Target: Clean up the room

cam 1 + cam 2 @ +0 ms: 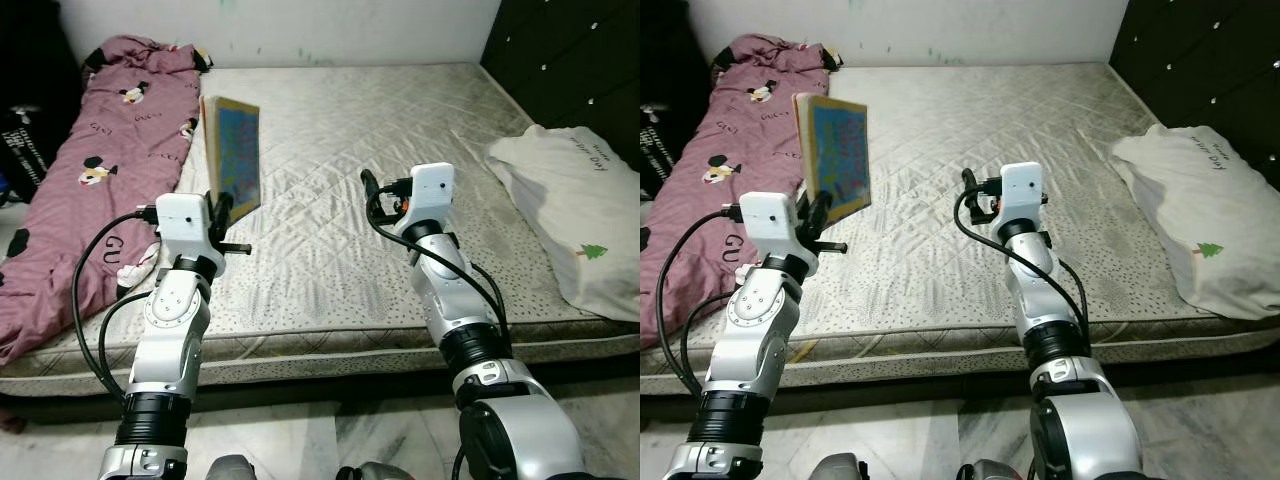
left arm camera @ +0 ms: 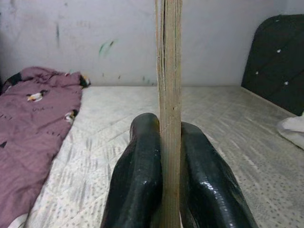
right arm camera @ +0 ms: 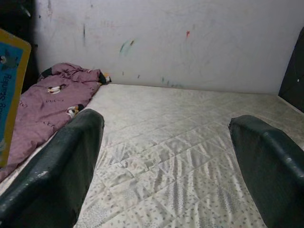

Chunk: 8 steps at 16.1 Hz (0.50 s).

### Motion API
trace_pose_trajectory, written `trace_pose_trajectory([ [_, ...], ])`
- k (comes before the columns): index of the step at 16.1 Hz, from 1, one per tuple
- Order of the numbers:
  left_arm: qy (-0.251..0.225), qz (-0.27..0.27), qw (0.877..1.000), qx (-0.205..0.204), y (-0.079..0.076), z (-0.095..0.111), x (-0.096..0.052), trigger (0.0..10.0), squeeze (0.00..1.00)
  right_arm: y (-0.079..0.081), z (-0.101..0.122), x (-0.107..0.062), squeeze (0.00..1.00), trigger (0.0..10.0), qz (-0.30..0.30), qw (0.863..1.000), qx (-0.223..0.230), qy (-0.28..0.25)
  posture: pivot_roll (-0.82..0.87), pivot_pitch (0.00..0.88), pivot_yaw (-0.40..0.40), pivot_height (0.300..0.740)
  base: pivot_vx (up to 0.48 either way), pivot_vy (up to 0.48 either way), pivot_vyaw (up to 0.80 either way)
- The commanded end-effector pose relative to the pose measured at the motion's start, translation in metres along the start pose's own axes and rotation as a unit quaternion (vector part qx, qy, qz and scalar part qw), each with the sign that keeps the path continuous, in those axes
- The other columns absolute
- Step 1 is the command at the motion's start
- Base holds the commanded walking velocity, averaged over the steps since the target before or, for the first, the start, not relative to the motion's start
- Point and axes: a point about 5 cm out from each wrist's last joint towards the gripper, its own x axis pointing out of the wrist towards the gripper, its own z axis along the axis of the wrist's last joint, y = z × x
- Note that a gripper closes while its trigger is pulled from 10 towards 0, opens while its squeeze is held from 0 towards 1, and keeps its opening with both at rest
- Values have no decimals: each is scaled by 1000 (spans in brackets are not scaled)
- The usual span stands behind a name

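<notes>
Holding a thin board book [image 1: 236,152] upright by its lower edge, the left gripper [image 1: 222,215] has both black fingers [image 2: 140,180] pressed flat against the two faces of the book; the left wrist view looks straight down the book's layered edge between them. The book stands clear of the mattress [image 1: 400,130], blue cover facing the robot's right, above the near left part of the bed.

The right gripper [image 1: 370,190] hangs over the mattress middle, fingers spread wide with nothing between them; the right wrist view shows bare quilted fabric through the gap.

Other items seen: a purple blanket [image 1: 100,150] with cartoon prints lies rumpled along the bed's left side and spills over the near edge; a white pillow [image 1: 575,200] sits at the right edge by the dark headboard [image 1: 570,60].

Progress, as judged: early. One item is picked up but not yet put away. Blanket remains unfolded, pillow appears off its place. Dark objects at the far left, beside the bed, are too dim to identify. No shelf or bin for the book is seen.
</notes>
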Motion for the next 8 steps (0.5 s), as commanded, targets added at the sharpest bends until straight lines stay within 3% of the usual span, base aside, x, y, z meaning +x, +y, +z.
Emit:
trace_pose_trajectory([
  [1,-43,-7,999,0,1,16,1,10000,0,3,3,3,0,10000,5,1000,1,-3,67,0,6,740,0,0,0],
  [8,-48,-16,999,-2,1,18,1,10000,0,3,3,3,0,10000,4,1000,3,-4,67,0,8,740,332,0,0],
])
